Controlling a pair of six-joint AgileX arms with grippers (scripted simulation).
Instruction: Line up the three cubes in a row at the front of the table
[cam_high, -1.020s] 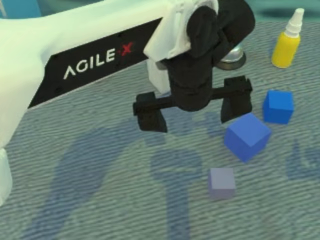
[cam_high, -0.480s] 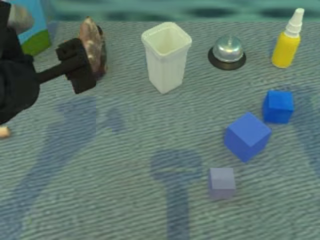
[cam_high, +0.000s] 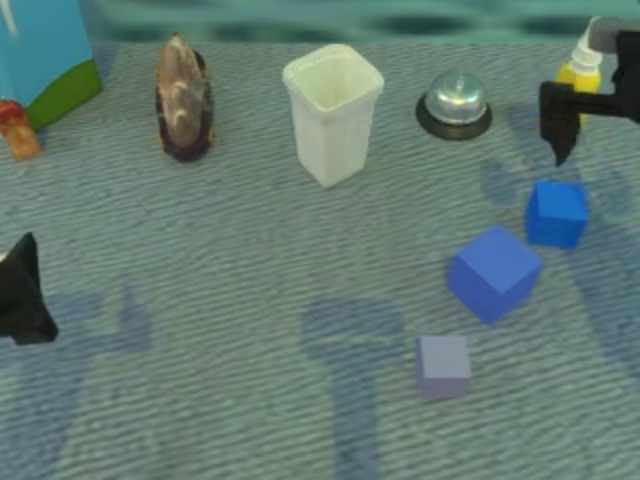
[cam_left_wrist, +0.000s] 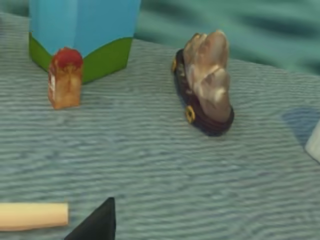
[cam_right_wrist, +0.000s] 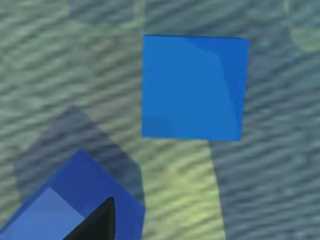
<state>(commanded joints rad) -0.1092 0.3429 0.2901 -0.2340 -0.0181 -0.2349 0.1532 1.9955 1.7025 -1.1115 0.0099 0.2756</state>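
A: Right pincer (cam_high: 580, 105) up at the table's far right edge, above and just behind the bright blue cube (cam_high: 556, 212); apart from it, not touching. Partly cut off by the frame, so cannot tell whether spread or clenched.

B: Other cubes?

A: Medium-blue cube (cam_high: 494, 272) just beside the bright blue cube, toward the front and left, turned on a diagonal. Lavender-grey cube (cam_high: 444, 366) farther front-left again, near the medium-blue one, apart. No straight row yet.

B: Left pincer?

A: Only a dark tip (cam_high: 22, 295) at the left edge, well apart from the bright blue cube. Cannot tell its state.

B: Surface?

A: Table (cam_high: 220, 330) in ribbed blue-grey fabric. Behind the bright blue cube: yellow bottle (cam_high: 579, 75), silver bell (cam_high: 455, 102), white square cup (cam_high: 333, 113). Much farther left: brown shell-like piece on a dark base (cam_high: 183, 98), blue-green carton (cam_high: 45, 50), small red-topped figure (cam_high: 18, 131).
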